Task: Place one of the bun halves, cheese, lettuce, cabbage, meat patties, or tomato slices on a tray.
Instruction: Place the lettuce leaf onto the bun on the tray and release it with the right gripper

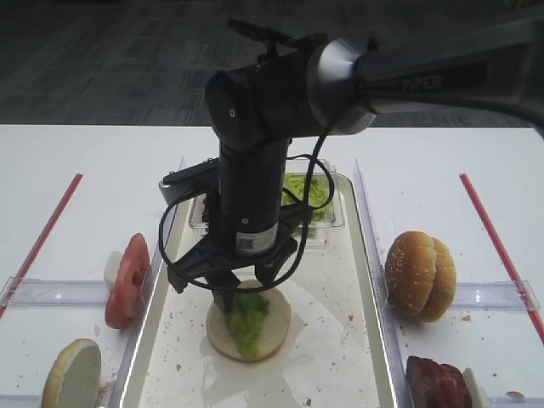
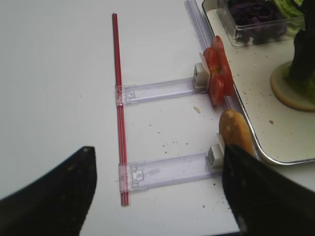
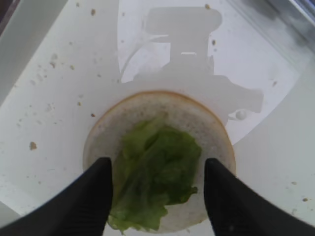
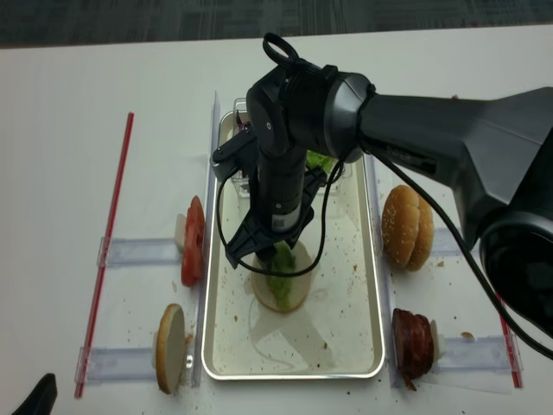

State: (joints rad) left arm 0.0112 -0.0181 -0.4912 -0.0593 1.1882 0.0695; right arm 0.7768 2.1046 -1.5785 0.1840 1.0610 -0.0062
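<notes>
Lettuce (image 3: 155, 172) lies on bun between the right tool's (image 3: 157, 189) parted fingers.

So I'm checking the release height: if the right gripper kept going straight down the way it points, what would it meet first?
Most likely the lettuce, lying between the open fingers of the right gripper on a pale bun half that sits on the tray. How near the fingertips already are to the bun is hard to judge.
</notes>
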